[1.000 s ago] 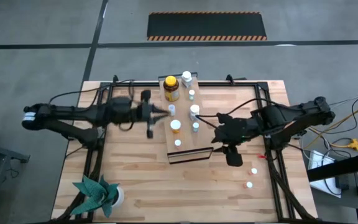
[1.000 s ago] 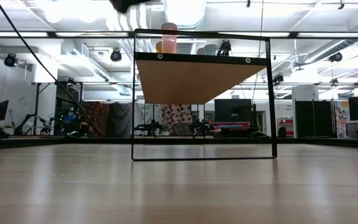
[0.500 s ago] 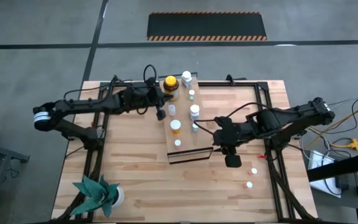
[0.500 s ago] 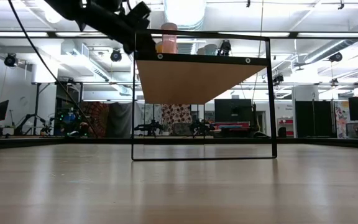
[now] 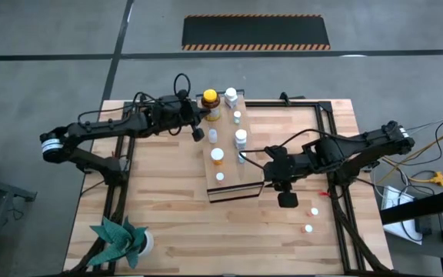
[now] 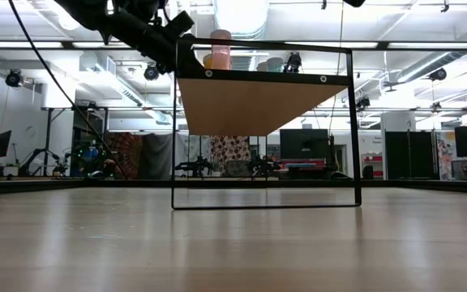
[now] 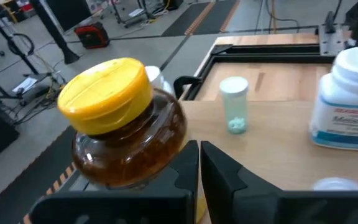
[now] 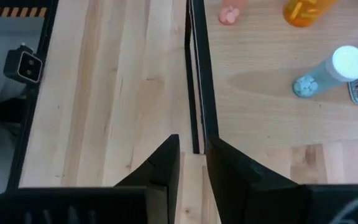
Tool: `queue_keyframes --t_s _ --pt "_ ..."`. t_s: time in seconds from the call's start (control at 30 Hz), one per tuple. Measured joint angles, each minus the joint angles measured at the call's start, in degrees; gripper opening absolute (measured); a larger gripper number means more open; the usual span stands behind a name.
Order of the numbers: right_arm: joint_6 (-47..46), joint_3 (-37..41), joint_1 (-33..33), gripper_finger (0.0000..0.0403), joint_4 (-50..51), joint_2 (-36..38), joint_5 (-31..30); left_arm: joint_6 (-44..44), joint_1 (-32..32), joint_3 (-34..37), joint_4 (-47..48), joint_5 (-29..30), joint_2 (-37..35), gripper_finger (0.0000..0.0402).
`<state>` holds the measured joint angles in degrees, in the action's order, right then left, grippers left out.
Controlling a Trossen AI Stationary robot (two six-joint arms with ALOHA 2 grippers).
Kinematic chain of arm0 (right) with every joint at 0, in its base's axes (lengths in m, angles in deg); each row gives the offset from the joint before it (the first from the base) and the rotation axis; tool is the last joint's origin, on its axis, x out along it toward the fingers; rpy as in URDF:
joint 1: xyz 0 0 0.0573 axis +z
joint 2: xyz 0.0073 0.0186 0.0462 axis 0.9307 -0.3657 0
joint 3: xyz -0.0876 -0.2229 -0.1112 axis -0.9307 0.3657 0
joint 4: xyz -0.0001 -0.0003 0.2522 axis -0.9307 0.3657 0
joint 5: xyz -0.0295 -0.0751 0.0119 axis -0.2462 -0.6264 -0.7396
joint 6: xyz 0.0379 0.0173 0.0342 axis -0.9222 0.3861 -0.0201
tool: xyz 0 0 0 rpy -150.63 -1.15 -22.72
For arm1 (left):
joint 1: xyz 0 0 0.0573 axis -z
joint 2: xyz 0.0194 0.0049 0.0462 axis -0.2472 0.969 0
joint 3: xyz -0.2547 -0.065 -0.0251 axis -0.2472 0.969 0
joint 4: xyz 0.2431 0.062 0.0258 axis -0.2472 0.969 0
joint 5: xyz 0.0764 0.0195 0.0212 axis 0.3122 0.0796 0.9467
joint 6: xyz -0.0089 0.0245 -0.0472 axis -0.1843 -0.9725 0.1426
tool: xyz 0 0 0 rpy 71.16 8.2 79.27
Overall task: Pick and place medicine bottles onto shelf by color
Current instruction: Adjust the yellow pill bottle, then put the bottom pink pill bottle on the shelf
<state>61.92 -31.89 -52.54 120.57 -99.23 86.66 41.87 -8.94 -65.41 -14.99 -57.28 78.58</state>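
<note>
Wood tabletop (image 5: pixel 168 223) sat in a big workshop w/ a grey floor. On it stood the shelf (image 5: pixel 225 165), a raised light-wood board in a thin black frame, near the middle. Most medicine bottles were on top of it already: the amber bottle w/ yellow cap (image 5: pixel 211 104) at the far end, a white bottle (image 5: pixel 231 95) just beside it, a white-capped orange one (image 5: pixel 217 155) nearer. Two white-capped bottles (image 5: pixel 311 219) lay off the shelf, on the table at the near right.

Left gripper (image 5: pixel 196 132) was at the far left side of the shelf, just beside the amber bottle, fingers pressed together, holding nothing. Right gripper (image 5: pixel 266 171) was over the shelf's right edge, w/ just a thin gap between its fingers and nothing in it. In the right wrist view the black frame rail (image 8: pixel 194 74) ran right ahead of it.

Best guess at the step: go get one of the loose bottles next. To do it well, the right arm should lift clear of the rail first, open wide, come down straight over one cap, squeeze softly, then set it by caps of the same colour w/o bumping the others.
</note>
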Motion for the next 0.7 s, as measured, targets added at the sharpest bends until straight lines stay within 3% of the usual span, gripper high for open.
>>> queue_keyframes --t_s 0.13,0.33,0.7 --pt "-4.1 0.0 0.0 0.0069 0.6 0.0 0.2 1.7 1.5 0.0 -0.2 -0.6 -1.1 0.0" --pt "-22.0 0.2 3.3 0.0067 8.0 0.2 0.6 2.5 9.1 -0.3 -2.2 -3.1 -6.0 0.0" --pt "-69.2 8.9 24.0 0.0031 8.2 0.2 0.6 0.8 25.7 -0.1 -4.8 -3.3 -12.5 0.0"
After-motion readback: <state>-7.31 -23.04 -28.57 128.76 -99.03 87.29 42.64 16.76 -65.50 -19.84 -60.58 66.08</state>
